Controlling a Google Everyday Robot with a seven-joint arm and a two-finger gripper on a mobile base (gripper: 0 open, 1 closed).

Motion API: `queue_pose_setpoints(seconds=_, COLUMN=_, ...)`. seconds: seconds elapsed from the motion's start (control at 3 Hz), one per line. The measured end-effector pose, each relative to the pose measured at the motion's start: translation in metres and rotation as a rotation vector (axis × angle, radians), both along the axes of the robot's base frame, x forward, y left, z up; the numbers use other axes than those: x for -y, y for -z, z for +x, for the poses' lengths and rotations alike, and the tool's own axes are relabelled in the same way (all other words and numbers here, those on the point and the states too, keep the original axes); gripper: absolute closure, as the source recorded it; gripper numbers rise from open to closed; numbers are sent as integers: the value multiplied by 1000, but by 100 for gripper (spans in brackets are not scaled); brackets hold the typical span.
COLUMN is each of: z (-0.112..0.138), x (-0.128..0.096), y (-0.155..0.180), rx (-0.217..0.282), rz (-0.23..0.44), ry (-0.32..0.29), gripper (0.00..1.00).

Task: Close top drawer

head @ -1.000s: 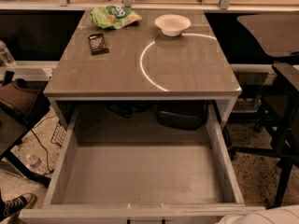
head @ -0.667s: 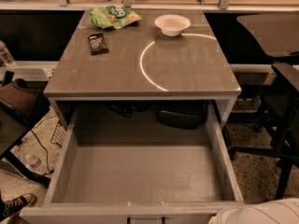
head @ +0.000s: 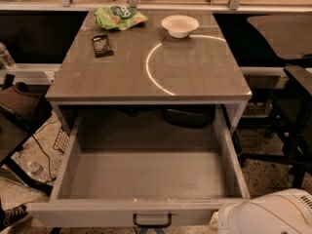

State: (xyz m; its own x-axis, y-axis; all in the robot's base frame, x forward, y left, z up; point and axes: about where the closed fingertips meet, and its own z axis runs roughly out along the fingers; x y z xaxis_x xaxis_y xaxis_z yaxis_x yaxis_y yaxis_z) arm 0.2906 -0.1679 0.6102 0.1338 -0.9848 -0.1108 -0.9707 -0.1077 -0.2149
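Note:
The top drawer (head: 146,179) is a wide, deep grey box, pulled out from under the grey tabletop (head: 146,67) and holding a black case at the back. Its flat grey front (head: 87,214) runs along the bottom edge of the camera view, with a small dark rectangular handle (head: 152,220) at its middle. A white rounded part of my arm (head: 268,213) shows at the bottom right, just right of the drawer's front corner. My gripper is out of view.
On the tabletop sit a white bowl (head: 180,25), a green snack bag (head: 119,17) and a dark snack bar (head: 102,45). Dark chairs (head: 292,106) stand to the right. A brown seat (head: 19,111), cables and a bottle (head: 35,168) are on the left.
The white arm part has risen further into view at the bottom right. The drawer has moved partly back in but is still open.

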Motion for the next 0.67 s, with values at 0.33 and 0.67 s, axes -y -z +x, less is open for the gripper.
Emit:
queue_pose_setpoints(seconds=0.33, z=28, x=-14, y=-7, rx=25, rz=9, ry=-26, gripper=100)
queue_pose_setpoints(seconds=0.67, z=42, x=-24, y=-9, rx=35, rz=20, ry=-44, gripper=100)
